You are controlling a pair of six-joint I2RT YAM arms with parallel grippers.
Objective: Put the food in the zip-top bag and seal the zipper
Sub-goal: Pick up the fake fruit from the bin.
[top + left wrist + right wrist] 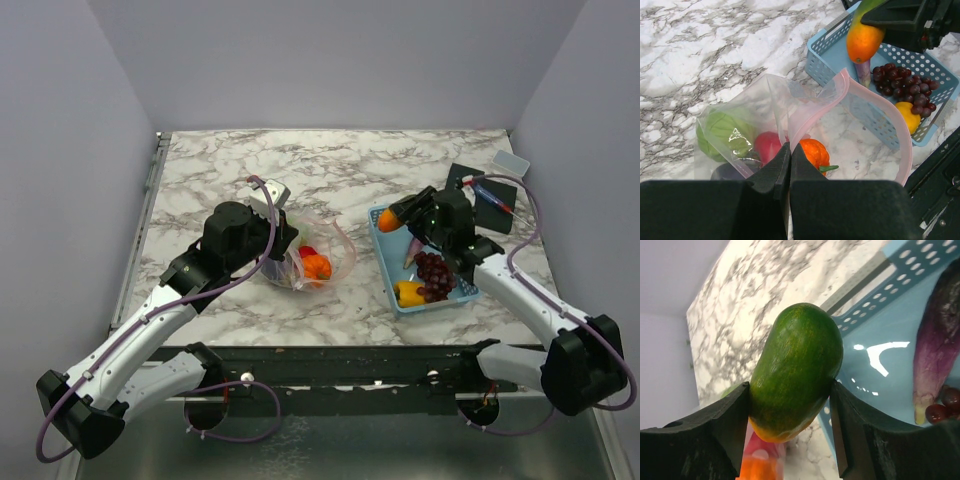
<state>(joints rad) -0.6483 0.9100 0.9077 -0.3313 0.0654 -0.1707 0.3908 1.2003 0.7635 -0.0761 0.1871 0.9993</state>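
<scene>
Over the middle of the table (pixel 200 180), we see the left gripper (pixel 789 150) clamped tight on the mouth edge of the bag (pixel 765 100), its two fingers pressed together with the clear plastic pinched between them. The bag lies crumpled on the marble just beyond the fingers, its mouth gaping toward the right, and the pink zipper (pixel 843 85) curves in a wide loop around the opening. Inside the bag we make out the cabbage (pixel 722 135) on the left, the tomato (pixel 767 146) beside it and the pumpkin (pixel 813 151) nearest the mouth; a dark shape below the cabbage we cannot identify. Farther right stands the blue basket (pixel 825 55), holding the pepper (pixel 910 116), the grapes (pixel 902 82) and the eggplant (pixel 940 345). Above the basket's rim on the bag's side, the right gripper (pixel 789 400) grasps a green fruit (pixel 797 365) with an orange end, one finger on each flank, clear of the basket floor.
</scene>
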